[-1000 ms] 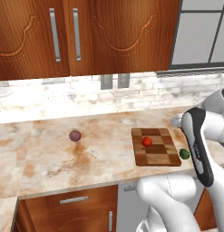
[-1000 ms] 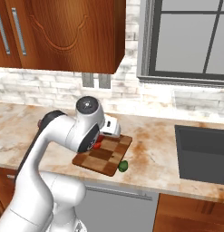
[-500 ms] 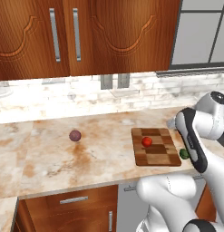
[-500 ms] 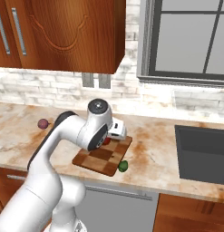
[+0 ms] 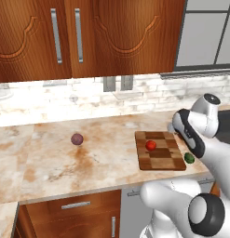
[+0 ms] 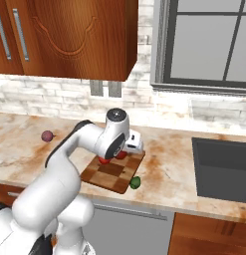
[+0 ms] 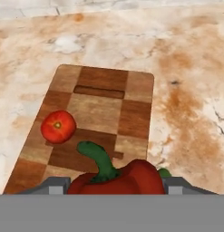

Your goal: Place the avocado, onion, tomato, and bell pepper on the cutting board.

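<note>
Between end effector (image 7: 111, 185) tips sits bell pepper (image 7: 118, 177); left base view hides it.

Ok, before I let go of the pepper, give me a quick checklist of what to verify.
1. Bell pepper held in the tool: ok, it sits between the fingers.
2. Pepper over the cutting board: ok, board squares lie beneath it.
3. Drop spot free of the tomato: ok, tomato lies apart, to one side.
4. Height above the board: cannot tell.
5. Avocado on the board: not ok, it rests on the counter beside the board's edge.
6. Onion on the board: not ok, it sits far off on the counter.
</note>
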